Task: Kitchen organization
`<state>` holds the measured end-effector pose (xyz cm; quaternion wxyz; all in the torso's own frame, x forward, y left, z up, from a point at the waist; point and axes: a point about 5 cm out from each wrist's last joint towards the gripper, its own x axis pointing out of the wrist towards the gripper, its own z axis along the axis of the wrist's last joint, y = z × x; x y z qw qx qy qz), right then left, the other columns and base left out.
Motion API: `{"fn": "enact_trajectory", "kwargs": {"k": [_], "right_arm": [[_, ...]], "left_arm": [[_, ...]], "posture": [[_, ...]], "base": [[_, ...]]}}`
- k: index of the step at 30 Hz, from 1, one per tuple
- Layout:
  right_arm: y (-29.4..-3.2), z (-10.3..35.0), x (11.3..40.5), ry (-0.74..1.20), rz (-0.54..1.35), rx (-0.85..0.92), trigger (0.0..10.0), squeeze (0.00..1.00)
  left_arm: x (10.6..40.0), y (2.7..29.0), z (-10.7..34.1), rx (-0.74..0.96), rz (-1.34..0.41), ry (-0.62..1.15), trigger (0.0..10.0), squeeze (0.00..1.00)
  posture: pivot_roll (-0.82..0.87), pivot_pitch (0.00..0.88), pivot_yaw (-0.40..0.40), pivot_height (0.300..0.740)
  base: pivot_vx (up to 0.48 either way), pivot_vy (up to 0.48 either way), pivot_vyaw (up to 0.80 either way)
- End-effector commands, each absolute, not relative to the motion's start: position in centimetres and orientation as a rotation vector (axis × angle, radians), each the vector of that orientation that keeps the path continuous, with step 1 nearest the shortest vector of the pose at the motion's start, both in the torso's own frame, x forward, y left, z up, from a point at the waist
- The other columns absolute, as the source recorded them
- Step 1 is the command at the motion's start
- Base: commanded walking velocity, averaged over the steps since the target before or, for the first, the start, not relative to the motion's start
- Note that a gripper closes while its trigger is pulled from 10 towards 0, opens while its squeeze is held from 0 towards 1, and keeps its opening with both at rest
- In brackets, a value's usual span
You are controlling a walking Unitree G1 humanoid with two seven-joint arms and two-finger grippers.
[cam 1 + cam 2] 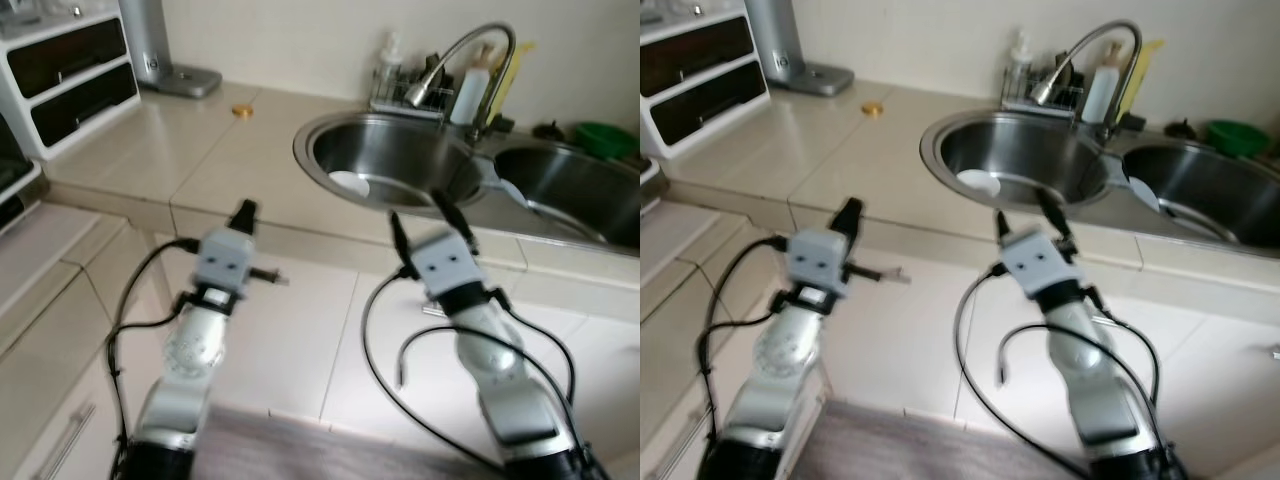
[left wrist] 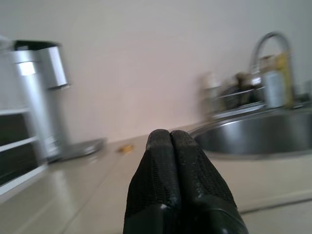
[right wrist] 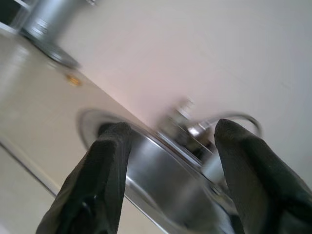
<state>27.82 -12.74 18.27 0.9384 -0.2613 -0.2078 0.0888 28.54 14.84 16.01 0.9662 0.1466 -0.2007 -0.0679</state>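
A steel double sink [image 1: 400, 150] is set into the beige counter [image 1: 160, 140], with a curved tap [image 1: 470, 60] behind it. A white dish [image 1: 349, 183] lies in the left basin. My left gripper [image 1: 243, 213] is held up at the counter's front edge, left of the sink, its fingers [image 2: 170, 161] pressed together with nothing between them. My right gripper [image 1: 420, 212] is raised in front of the left basin, its fingers [image 3: 107, 161] spread wide apart and pointing at the sink.
Bottles and a dish rack [image 1: 410, 95] stand behind the tap. A green bowl [image 1: 605, 138] sits at the back right. A silver appliance [image 1: 165, 55] and a white drawer unit [image 1: 70, 75] stand at the back left. A small orange object [image 1: 242, 111] lies on the counter.
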Motion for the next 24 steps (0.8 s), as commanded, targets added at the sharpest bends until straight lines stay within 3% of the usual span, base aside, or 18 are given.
{"fn": "enact_trajectory", "kwargs": {"k": [1,24], "right_arm": [[-14.1,18.0,28.0,-0.386,0.139,-0.534,10.0,0.00],[-15.5,18.1,27.6,-0.397,0.047,-0.519,10.0,0.00]], "left_arm": [[28.6,13.3,16.3,0.281,-0.185,-0.422,10.0,0.00],[28.4,13.1,16.3,0.308,-0.185,-0.445,10.0,0.00]], "posture": [[-0.03,0.000,-0.091,0.740],[-0.04,0.000,-0.093,0.740]], "base": [[0.000,0.480,-0.80],[0.000,0.000,-0.80]]}}
